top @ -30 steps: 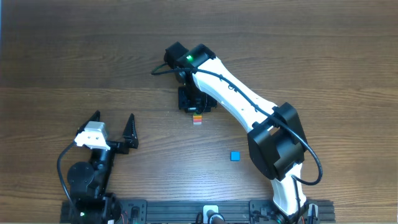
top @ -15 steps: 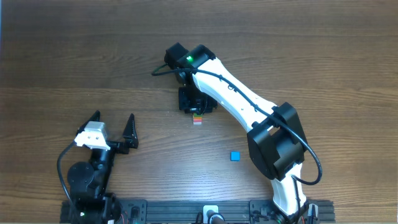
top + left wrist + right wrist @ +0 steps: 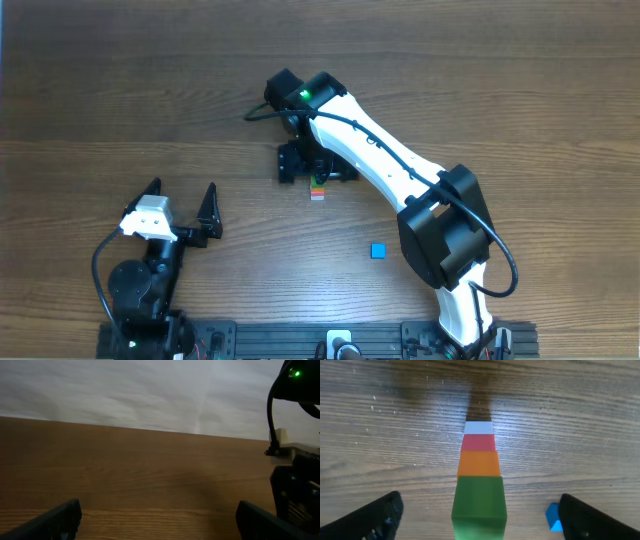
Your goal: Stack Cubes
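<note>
**Top view.** The cube stack (image 3: 317, 191) stands near the middle of the wooden table (image 3: 100, 80). The right gripper (image 3: 317, 167) sits at the stack, just on its far side as drawn. Its jaws are spread wider than they were half a second ago, so the claw has released. A loose blue cube (image 3: 377, 250) lies well apart from the stack, toward the right arm's base. The left gripper (image 3: 183, 187) rests well away from the stack on the left arm's side, its claw released and holding nothing.

**Left wrist view.** The left gripper's two fingers are spread over bare table. The right arm (image 3: 300, 460) rises to one side, marking where the stack stands.

**Right wrist view.** Seen from above the stack, a green cube (image 3: 479, 502) lies on top. Below it come an orange cube (image 3: 478, 464), a red cube (image 3: 479, 442) and a white cube (image 3: 478, 428), all in one straight column. The right gripper's fingers (image 3: 370, 517) stand clear of the green cube on both sides. The blue cube lies on the table beside the stack.

**Reading.** The widening of the jaws suggests the green cube has just been let go onto the stack. The blue cube is probably the last one left to place.
</note>
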Controlling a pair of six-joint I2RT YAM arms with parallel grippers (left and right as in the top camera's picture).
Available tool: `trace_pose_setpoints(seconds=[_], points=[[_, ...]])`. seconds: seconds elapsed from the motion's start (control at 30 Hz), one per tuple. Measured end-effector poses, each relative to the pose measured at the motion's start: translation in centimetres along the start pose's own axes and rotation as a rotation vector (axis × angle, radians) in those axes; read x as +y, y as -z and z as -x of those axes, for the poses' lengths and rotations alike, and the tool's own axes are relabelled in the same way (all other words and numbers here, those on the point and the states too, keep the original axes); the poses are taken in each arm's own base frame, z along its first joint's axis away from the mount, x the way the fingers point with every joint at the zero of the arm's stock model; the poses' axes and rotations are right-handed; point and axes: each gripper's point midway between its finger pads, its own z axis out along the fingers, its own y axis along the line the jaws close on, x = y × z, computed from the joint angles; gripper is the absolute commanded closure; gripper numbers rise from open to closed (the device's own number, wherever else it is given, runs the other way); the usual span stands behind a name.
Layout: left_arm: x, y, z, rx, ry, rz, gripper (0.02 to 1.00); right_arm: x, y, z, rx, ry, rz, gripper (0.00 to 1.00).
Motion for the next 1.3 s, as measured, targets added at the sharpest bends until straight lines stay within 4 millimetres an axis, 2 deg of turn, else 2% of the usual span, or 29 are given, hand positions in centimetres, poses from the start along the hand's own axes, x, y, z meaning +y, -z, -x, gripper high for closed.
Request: trace_pose_setpoints(seconds=[0.17,0.27,0.4,0.53,0.63,0.73,0.9,1.1,1.3], points=[[0.0,0.0,0.0,0.000,0.000,0.000,0.018,0.0,0.2,0.1,-0.010,0.003,0.007,0.007],[0.0,0.0,0.0,0.000,0.000,0.000,0.018,-0.2,1.6,0.2,-0.039,0.005,0.029,0.007],[0.0,0.0,0.0,0.000,0.000,0.000,0.018,-1.5,6.2,0.6,-0.142,0.017,0.095,0.007],[0.0,0.0,0.0,0.000,0.000,0.000,0.018,-5.0,11.5,-0.7,-0.232,0.010,0.131,0.007],[0.0,0.0,0.0,0.000,0.000,0.000,0.018,-7.8,13.1,-1.8,-0.268,0.002,0.134,0.007],[0.0,0.0,0.0,0.000,0.000,0.000,0.018,-10.5,11.5,-3.7,-0.230,-0.014,0.096,0.007],[0.0,0.0,0.0,0.000,0.000,0.000,0.018,-12.4,6.3,-6.9,-0.144,0.004,0.044,0.007],[0.0,0.0,0.0,0.000,0.000,0.000,0.018,-12.6,2.1,-9.3,-0.108,0.044,0.027,0.009],[0.0,0.0,0.0,0.000,0.000,0.000,0.018,-12.1,-1.5,-10.0,-0.104,0.054,0.026,0.009]])
